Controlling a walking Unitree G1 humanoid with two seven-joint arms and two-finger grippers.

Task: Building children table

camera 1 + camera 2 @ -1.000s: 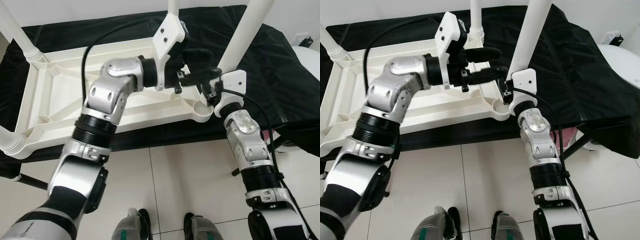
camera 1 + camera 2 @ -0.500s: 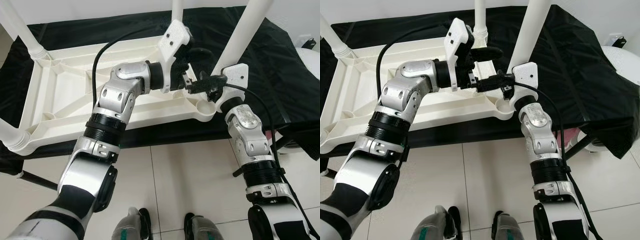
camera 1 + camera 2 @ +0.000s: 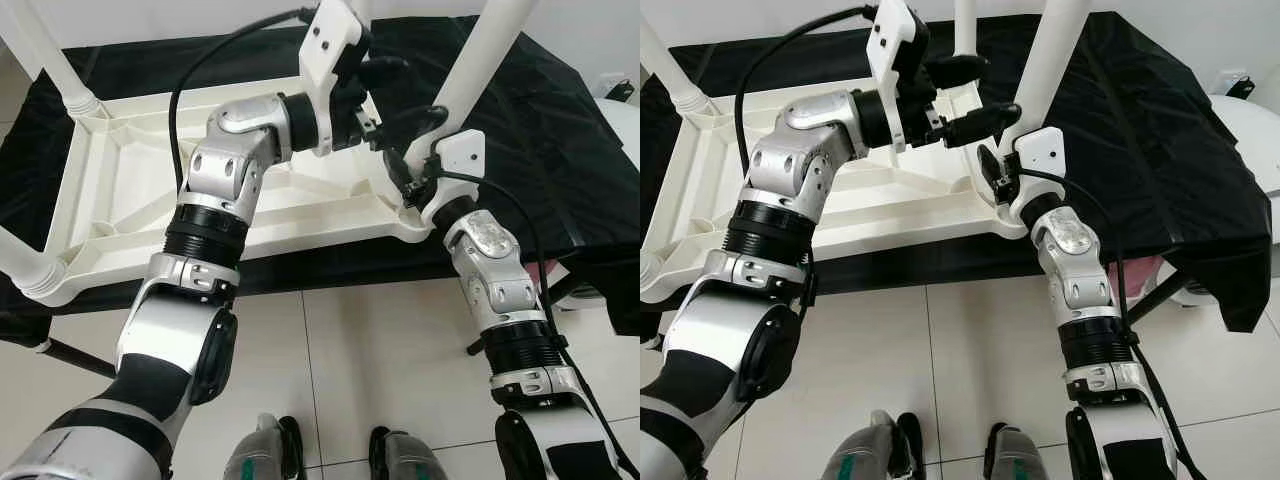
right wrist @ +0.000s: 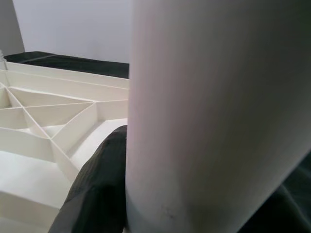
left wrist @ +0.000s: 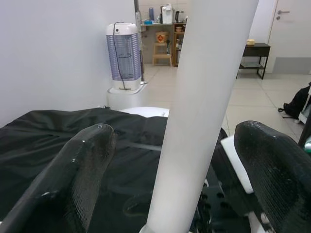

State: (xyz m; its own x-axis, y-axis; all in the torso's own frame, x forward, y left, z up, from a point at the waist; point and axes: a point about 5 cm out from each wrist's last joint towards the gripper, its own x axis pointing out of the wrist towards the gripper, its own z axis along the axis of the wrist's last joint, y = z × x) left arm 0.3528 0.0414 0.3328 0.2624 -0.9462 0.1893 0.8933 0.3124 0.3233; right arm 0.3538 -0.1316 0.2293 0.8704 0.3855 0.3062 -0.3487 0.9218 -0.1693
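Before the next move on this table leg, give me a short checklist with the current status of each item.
1. Tabletop lies upside down on the black cloth: ok.
2. Near right leg stands upright at its corner socket: ok; whether it is fully seated, cannot tell.
3. Right gripper is at the leg's base, one finger against it: ok; firm grip, cannot tell.
4. Left gripper is open with the leg just beyond its fingertips, not closed on it: ok for a regrasp.
5. Other legs are in their sockets: ok.
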